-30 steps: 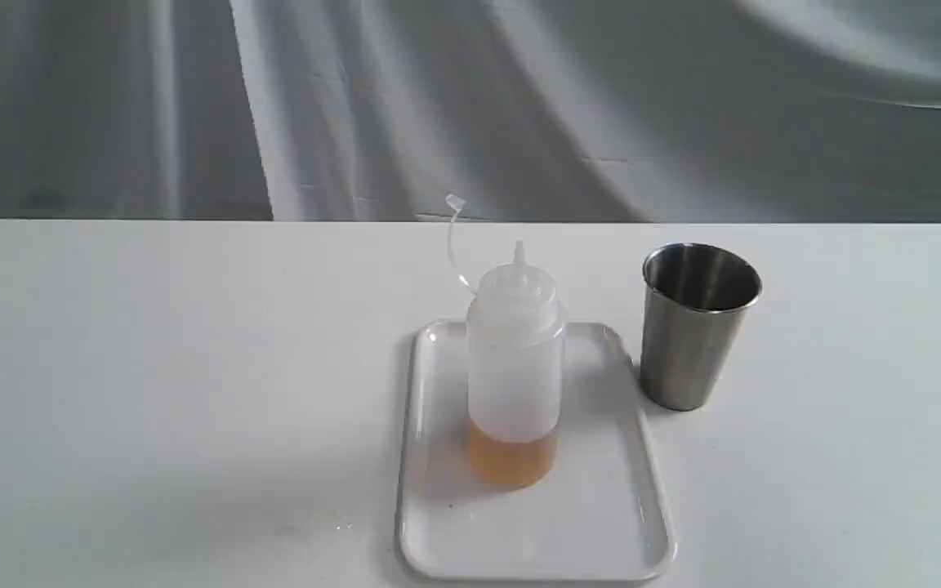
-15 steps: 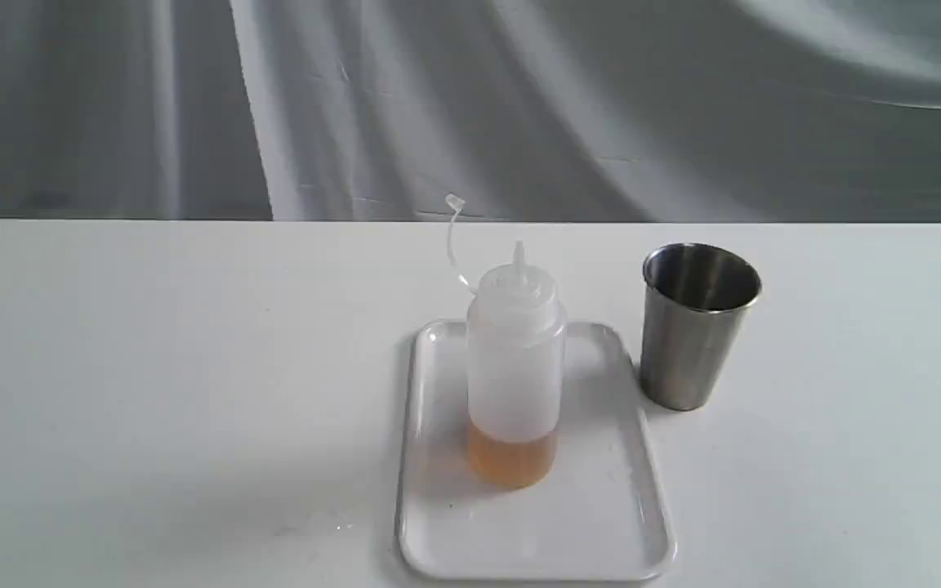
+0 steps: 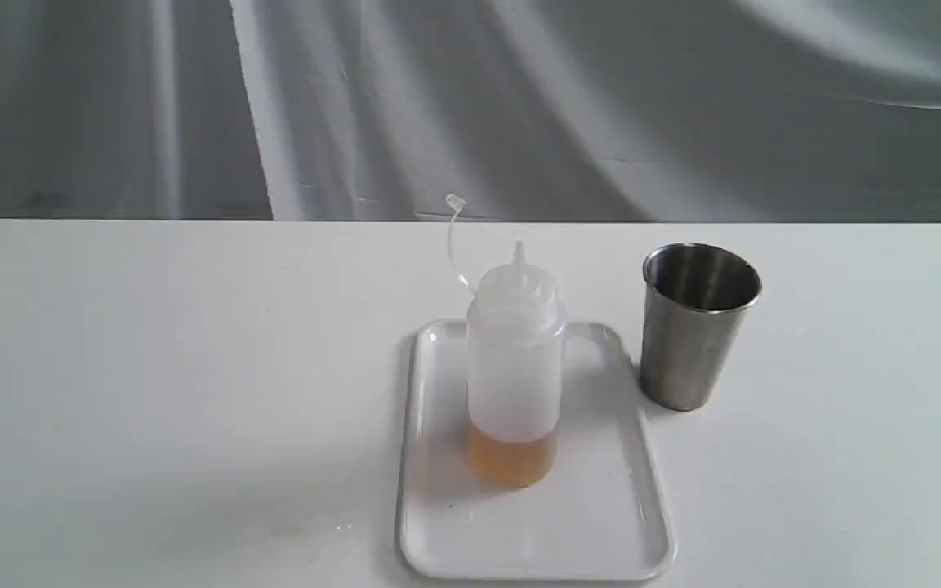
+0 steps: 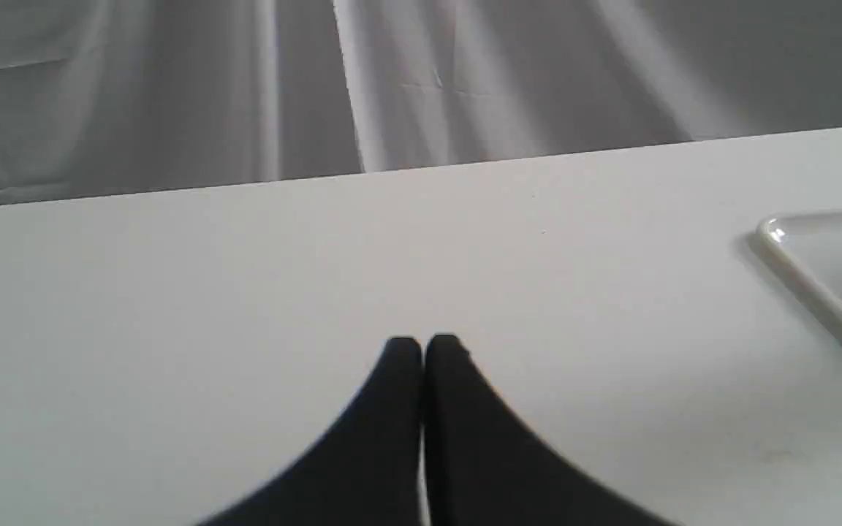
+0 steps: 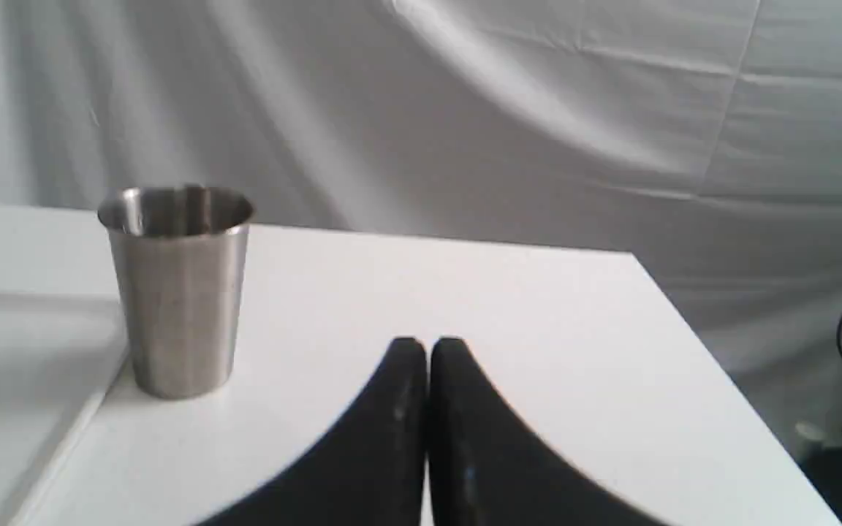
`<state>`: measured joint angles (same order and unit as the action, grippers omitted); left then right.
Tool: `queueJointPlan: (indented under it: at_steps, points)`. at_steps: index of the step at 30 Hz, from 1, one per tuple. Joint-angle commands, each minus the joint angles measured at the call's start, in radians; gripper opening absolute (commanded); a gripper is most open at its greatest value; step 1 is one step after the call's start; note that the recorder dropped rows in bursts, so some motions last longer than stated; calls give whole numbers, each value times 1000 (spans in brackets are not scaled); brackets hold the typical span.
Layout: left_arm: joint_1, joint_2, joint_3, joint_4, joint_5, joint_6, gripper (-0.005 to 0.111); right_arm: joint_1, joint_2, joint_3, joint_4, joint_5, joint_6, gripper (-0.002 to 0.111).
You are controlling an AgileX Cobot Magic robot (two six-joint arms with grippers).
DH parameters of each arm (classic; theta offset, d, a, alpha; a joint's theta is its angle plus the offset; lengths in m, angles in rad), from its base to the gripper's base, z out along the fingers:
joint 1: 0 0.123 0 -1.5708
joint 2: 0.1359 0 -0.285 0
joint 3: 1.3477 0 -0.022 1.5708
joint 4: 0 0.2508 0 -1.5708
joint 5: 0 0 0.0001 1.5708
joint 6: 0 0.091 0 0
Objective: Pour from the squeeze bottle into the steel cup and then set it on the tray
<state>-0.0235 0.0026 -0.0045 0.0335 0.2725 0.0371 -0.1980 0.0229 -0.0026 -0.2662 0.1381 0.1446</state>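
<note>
On the tray (image 3: 536,531), near its middle, the squeeze bottle (image 3: 515,359) stands upright. Amber liquid sits low in its base, and the cap strap curls up behind the nozzle. The steel cup (image 3: 695,335) stands upright on the worktop (image 3: 152,367), just beside the tray's far right corner and off the tray.

The exterior view shows neither arm.

Left wrist view: left gripper (image 4: 422,342), jaws closed and empty, over bare worktop. Only one corner of the tray shows here, and the bottle does not.

Right wrist view: right gripper (image 5: 427,342), jaws closed and empty. The cup and the tray edge beside it show, but the bottle does not.
</note>
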Motion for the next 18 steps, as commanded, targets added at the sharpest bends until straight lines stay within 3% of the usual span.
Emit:
queueJointPlan:
  at_steps: [1, 5, 18]
  points:
    - [2, -3, 4, -1, -7, -5, 0, -1, -5, 3, -4, 104, -1, 0]
    - [2, -3, 4, -1, -7, -3, 0, -1, -5, 3, -4, 206, -1, 0]
    - [2, -3, 4, -1, -7, -5, 0, -1, -5, 3, -4, 206, -1, 0]
